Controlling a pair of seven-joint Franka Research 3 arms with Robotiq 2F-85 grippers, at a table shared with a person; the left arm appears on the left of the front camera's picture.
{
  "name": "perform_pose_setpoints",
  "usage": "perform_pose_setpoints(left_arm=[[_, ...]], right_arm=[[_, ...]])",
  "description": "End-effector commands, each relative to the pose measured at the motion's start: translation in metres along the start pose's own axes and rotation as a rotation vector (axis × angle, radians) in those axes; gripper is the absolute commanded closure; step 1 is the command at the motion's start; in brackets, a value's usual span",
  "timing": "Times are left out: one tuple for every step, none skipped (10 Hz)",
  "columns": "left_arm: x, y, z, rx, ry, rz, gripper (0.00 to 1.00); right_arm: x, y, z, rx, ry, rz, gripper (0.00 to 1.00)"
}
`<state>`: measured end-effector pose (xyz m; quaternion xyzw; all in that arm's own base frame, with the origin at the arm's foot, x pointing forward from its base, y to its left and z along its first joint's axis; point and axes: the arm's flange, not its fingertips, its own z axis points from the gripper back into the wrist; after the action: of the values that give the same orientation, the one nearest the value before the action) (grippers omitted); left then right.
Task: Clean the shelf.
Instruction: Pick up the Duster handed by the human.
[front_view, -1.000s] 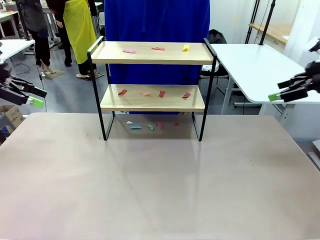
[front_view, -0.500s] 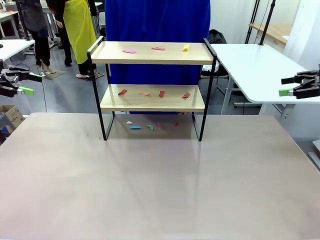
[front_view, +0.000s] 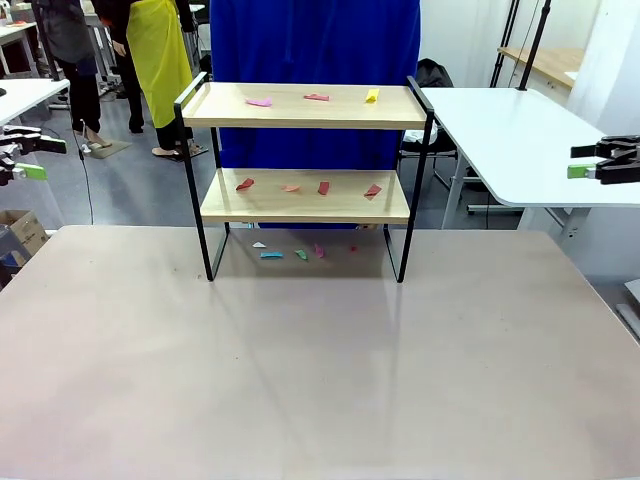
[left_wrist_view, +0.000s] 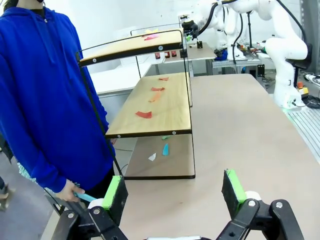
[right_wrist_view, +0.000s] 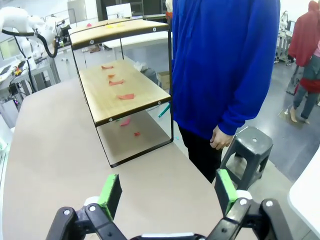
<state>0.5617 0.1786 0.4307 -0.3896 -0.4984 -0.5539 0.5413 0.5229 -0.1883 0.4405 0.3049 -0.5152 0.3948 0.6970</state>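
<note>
The shelf (front_view: 300, 208) stands upright on all four legs at the far middle of the table (front_view: 320, 370), its long side facing the robot. The upper board carries three paper scraps: a pink scrap (front_view: 259, 101), a red scrap (front_view: 317, 97) and a yellow scrap (front_view: 372, 95), spaced apart in a row. The lower board carries four reddish scraps (front_view: 323, 187), also in a row. Further small scraps, among them a blue scrap (front_view: 271, 254), lie on the table beneath the shelf between its legs. A person (front_view: 315, 60) in a blue hooded top stands just behind the shelf at the far edge. In the left wrist view the person's hand (left_wrist_view: 67, 191) hangs at the side and appears to hold a thin turquoise item (left_wrist_view: 86, 197), which is too small to identify. The left gripper (front_view: 45, 158) is raised beyond the table's left edge, well apart from the shelf, fingers spread wide and grasping nothing. The right gripper (front_view: 582, 161) is raised beyond the right edge, likewise well apart from the shelf, fingers released and empty. A grey stool (right_wrist_view: 247, 150) stands on the floor beside the person.
</note>
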Motion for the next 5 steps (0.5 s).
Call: perform_pose_setpoints(left_arm=[[-0.002, 0.017, 0.001, -0.018, -0.036, -0.013, 0.00], [-0.008, 0.018, 0.002, -0.030, -0.047, -0.014, 0.00], [-0.009, 0.023, 0.003, -0.029, -0.048, -0.013, 0.00], [-0.014, 0.024, 0.003, -0.033, -0.054, -0.014, 0.00], [-0.018, 0.028, 0.003, -0.043, -0.060, -0.013, 0.00]], right_arm=[[0.004, -0.013, -0.003, 0.008, -0.006, 0.006, 0.00], [0.001, -0.019, -0.004, 0.016, 0.001, 0.005, 0.00], [-0.001, -0.026, -0.007, 0.028, 0.004, 0.005, 0.00], [-0.006, -0.031, -0.009, 0.033, 0.011, 0.005, 0.00], [-0.009, -0.037, -0.011, 0.036, 0.009, 0.004, 0.00]])
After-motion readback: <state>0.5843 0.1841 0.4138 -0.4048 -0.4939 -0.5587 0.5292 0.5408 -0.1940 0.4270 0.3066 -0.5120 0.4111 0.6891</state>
